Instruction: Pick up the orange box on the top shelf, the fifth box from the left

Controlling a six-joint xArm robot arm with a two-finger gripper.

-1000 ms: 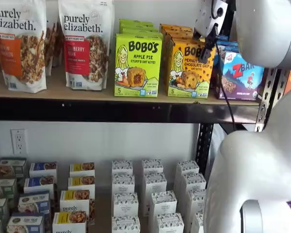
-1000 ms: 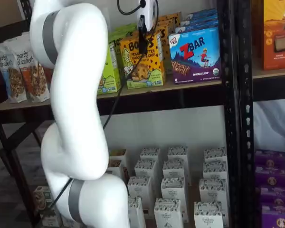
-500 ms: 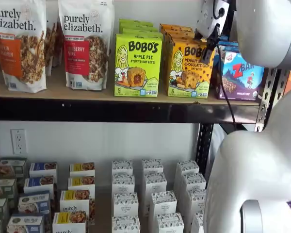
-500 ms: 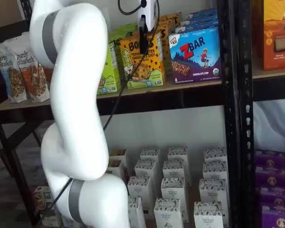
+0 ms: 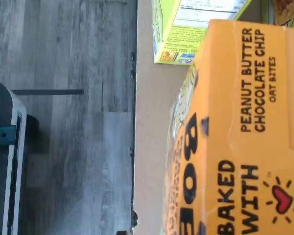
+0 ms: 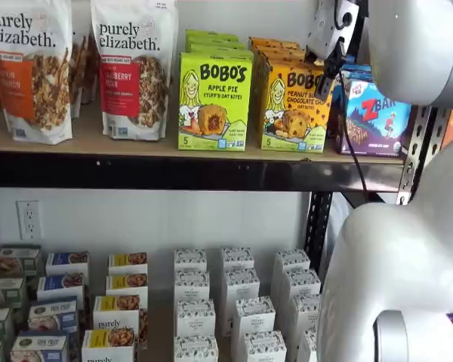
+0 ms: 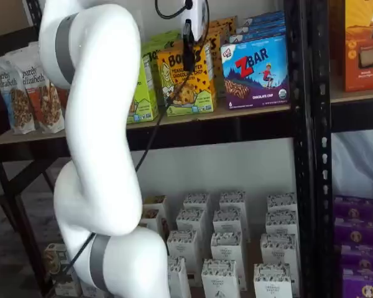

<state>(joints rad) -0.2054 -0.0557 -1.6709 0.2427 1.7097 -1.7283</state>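
One camera faces the top shelf point(image 6: 174, 147) squarely from the front. The other stands off to the side, looking across the arm point(image 7: 99, 143). Both shelf views share the orange box point(image 6: 293, 105) and the lower shelves. The wrist camera sits close over that box, turned sideways, floor beyond the shelf's front edge.

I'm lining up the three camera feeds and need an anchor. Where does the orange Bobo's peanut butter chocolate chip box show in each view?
Wrist view: the orange box fills much of the picture, seen close up.
Shelf view: upper middle, on the top shelf, right of the lime-green Apple Pie carton.
Shelf view: upper middle, partly behind the hand's black fingers.
Shared landmark: the Apple Pie carton beside it.
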